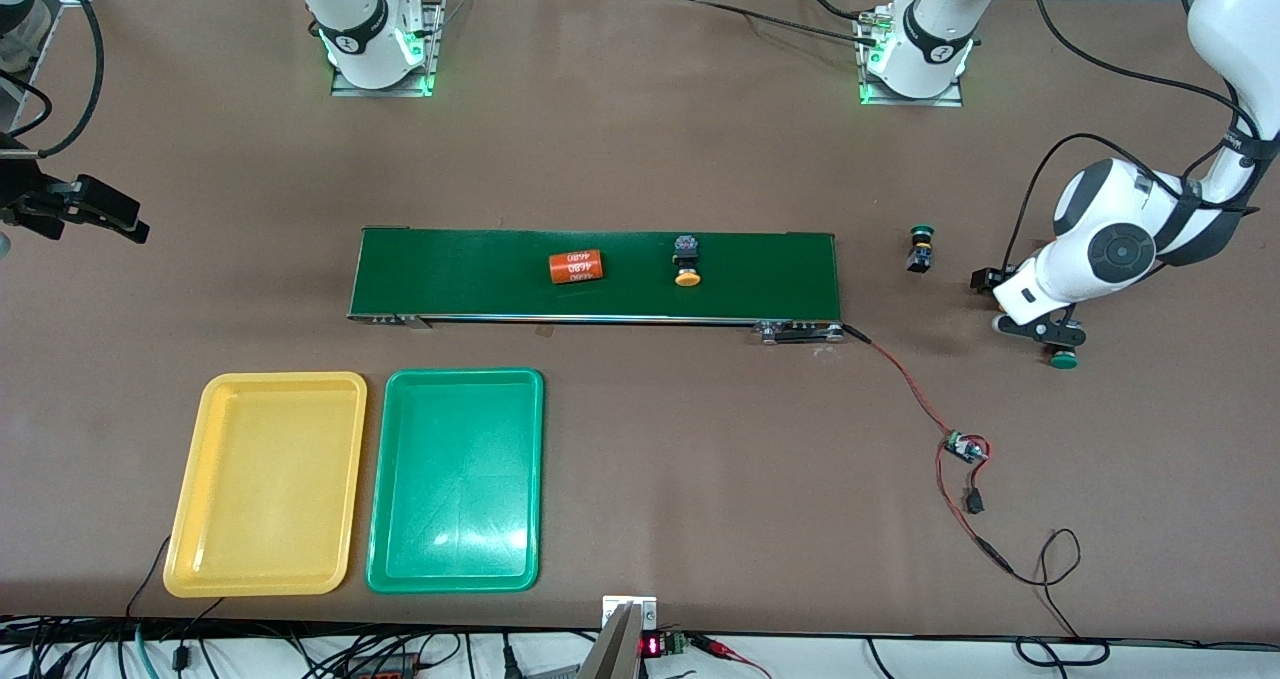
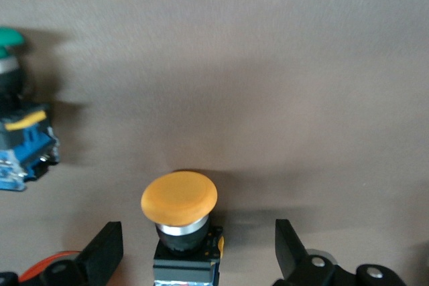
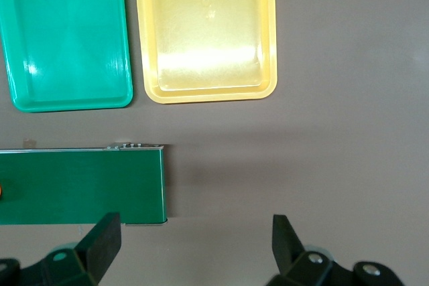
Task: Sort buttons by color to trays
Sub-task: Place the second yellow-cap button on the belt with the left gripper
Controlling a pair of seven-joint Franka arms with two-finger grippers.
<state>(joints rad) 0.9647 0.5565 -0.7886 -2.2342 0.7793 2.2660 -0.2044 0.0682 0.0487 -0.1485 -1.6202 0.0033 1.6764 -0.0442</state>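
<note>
Both trays, yellow tray (image 1: 265,484) and green tray (image 1: 456,479), sit empty near the table's front edge, so nothing's sorted. Four buttons: green button (image 1: 1063,360) beside the wide left gripper and a yellow button (image 2: 179,222) between its fingers, another yellow button (image 1: 686,261) on the conveyor belt (image 1: 450,274), another green button (image 1: 921,248) off its end. Right gripper (image 3: 194,249) waits, wide.

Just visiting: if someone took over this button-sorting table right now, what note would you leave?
Left gripper: fingers open, low, straddling a yellow button, not gripping.
Right gripper: open, waiting over the right arm's end of the table.
Second yellow button lies on the conveyor belt; one green button stands off the belt's end, another green button beside the left gripper.
Yellow tray, green tray: no buttons inside.
Done: nothing. Left: all four.
</note>
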